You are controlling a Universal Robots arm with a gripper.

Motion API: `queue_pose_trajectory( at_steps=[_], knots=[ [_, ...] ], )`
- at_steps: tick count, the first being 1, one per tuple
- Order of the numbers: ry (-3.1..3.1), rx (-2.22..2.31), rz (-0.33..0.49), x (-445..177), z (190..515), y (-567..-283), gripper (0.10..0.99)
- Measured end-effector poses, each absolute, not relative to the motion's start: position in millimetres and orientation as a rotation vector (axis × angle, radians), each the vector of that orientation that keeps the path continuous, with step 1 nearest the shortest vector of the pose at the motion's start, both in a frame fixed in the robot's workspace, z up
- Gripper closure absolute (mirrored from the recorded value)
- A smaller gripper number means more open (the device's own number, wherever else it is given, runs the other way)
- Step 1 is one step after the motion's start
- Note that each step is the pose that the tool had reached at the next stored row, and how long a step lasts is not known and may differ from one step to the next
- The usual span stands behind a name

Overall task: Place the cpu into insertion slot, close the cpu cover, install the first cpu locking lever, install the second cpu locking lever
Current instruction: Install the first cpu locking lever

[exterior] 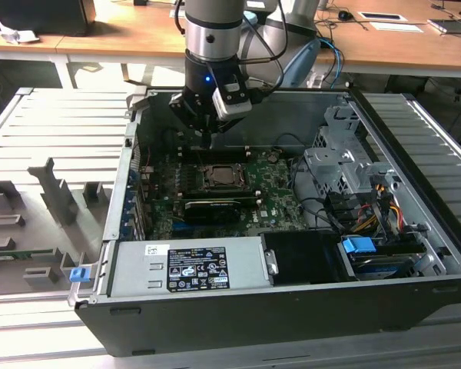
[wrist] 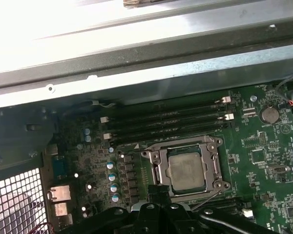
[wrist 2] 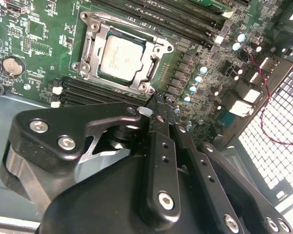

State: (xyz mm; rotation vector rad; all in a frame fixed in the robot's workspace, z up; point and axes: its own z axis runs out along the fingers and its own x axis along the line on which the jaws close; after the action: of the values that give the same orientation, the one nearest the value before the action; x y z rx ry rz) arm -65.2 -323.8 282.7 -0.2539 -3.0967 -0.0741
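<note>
In the exterior view the arm reaches down into an open computer case (exterior: 292, 254) standing on a slatted grey table (exterior: 54, 138), with the pincer (exterior: 205, 137) hanging above the far edge of the green motherboard (exterior: 273, 184); a long black card (exterior: 211, 209) lies nearer the camera, and a grey power supply box (exterior: 188, 267) sits along the near wall. Both wrist views bring out what that view leaves small: the cpu (wrist 2: 122, 56) (wrist: 186, 170), pale silver on top, sits in the insertion slot (wrist 2: 104, 74) (wrist: 164, 174), and the cpu cover (wrist 2: 158, 61) (wrist: 185, 146) lies flat over it, framing the chip in its window. The second wrist view also shows a round coin battery (wrist 2: 13, 65) and black memory slots (wrist 2: 83, 90) beside the socket. The pincer's black fingers (wrist 2: 161, 146) are drawn tight together with nothing between them, their tips in the air well above the board, clear of the socket and the cover.
</note>
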Motion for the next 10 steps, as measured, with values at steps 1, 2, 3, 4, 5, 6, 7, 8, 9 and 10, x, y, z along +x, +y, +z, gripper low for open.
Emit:
queue_pose_trajectory(
  at_steps=[1, 2, 3, 4, 5, 6, 7, 8, 9, 10],
  knots=[
    [-3.097, -0.254, -0.074, -65.5, 282.7, -323.8, 0.980],
    [-3.097, -0.254, -0.074, -66.4, 282.7, -323.8, 0.980],
    [-3.097, -0.253, -0.074, -67.1, 282.7, -323.8, 0.980],
    [-3.097, -0.250, -0.074, -68.4, 282.6, -323.8, 0.980],
    [-3.099, -0.232, -0.074, -68.9, 282.1, -323.8, 0.980],
    [-3.100, -0.217, -0.074, -69.4, 281.6, -323.9, 0.980],
    [-3.103, -0.212, -0.074, -71.3, 281.2, -323.9, 0.980],
    [-3.107, -0.212, -0.074, -72.6, 280.8, -323.9, 0.980],
    [-3.110, -0.212, -0.075, -73.6, 280.3, -323.9, 0.980],
    [-3.112, -0.212, -0.075, -74.3, 280.0, -323.8, 0.980]
  ],
)
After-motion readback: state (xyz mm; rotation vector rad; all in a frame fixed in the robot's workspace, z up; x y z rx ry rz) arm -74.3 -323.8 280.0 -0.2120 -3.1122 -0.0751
